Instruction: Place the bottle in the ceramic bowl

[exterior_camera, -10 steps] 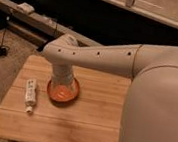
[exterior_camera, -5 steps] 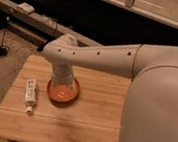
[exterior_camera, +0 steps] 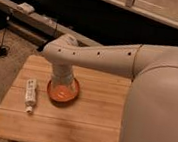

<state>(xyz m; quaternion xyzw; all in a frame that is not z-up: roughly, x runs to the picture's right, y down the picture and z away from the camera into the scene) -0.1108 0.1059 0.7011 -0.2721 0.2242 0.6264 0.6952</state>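
One white bottle (exterior_camera: pixel 30 94), one orange-red ceramic bowl (exterior_camera: pixel 64 98) and one wooden table (exterior_camera: pixel 89 123). One robot arm (exterior_camera: pixel 99 59) with one gripper (exterior_camera: pixel 62 85), which is down over the bowl. One small pale object (exterior_camera: pixel 25 8) on the ledge behind.

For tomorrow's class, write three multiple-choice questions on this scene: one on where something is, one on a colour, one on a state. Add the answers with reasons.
1. Where is the bottle? A. on the table beside the ceramic bowl; B. inside it; C. on the floor.
2. What colour is the bowl? A. blue; B. green; C. orange-red.
3. With the gripper over the bowl, the bottle is: A. upright; B. lying flat; C. lifted.
Answers: 1 A, it rests on the wood, apart from the rim; 2 C, its rim and inside show orange; 3 B, its length lies along the tabletop.
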